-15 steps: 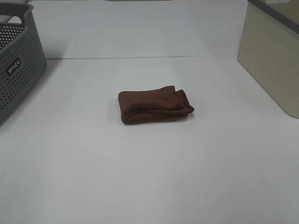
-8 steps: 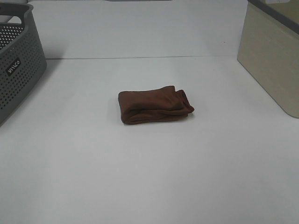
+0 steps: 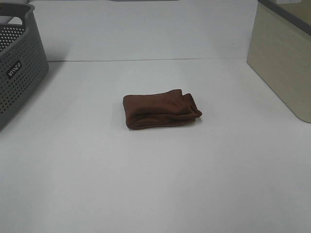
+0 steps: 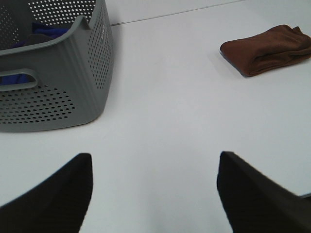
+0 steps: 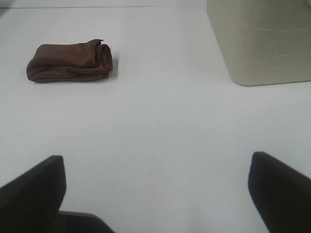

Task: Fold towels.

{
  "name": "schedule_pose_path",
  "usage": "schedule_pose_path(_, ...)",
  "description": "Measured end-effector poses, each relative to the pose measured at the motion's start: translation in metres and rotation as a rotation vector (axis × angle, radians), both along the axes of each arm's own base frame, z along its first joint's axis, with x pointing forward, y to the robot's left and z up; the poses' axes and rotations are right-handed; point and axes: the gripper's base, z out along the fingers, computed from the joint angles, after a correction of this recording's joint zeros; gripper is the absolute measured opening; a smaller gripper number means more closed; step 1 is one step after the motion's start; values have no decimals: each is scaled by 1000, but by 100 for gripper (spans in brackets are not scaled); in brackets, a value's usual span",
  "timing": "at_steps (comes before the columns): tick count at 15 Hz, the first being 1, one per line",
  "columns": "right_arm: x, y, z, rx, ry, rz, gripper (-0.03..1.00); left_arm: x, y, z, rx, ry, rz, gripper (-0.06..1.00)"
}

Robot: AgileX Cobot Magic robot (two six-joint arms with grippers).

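The dark reddish-brown terry-cloth towel (image 3: 160, 109) lies as a compact folded bundle just above the centre of the exterior frame, on the white tabletop (image 3: 155, 184). Its layers are stacked, with the bunched ends at its right side. No tag is visible. Judged from this shape, the folding appears complete or close to it, which would explain why neither arm is near the cloth.

The left gripper (image 4: 155, 194) shows only its two dark fingers (image 4: 58, 194) at the lower corners of its wrist view, spread wide with nothing between them. The right gripper (image 5: 160, 194) stands likewise: fingers (image 5: 34, 194) far apart, holding nothing. Both sit well clear of the towel.

Containers: a grey perforated plastic basket (image 3: 19, 73) occupies the upper left of the exterior frame. The left wrist view shows blue-purple fabric (image 4: 46, 31) inside it; how much cannot be told. A beige rectangular bin (image 3: 282, 63) stands at the upper right; its contents are hidden.
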Motion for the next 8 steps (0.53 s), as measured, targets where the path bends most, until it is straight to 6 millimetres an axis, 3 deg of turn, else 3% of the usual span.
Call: schedule_pose_path(8, 0, 0, 0, 0, 0, 0, 96, 0, 0, 0, 0, 0, 0, 69)
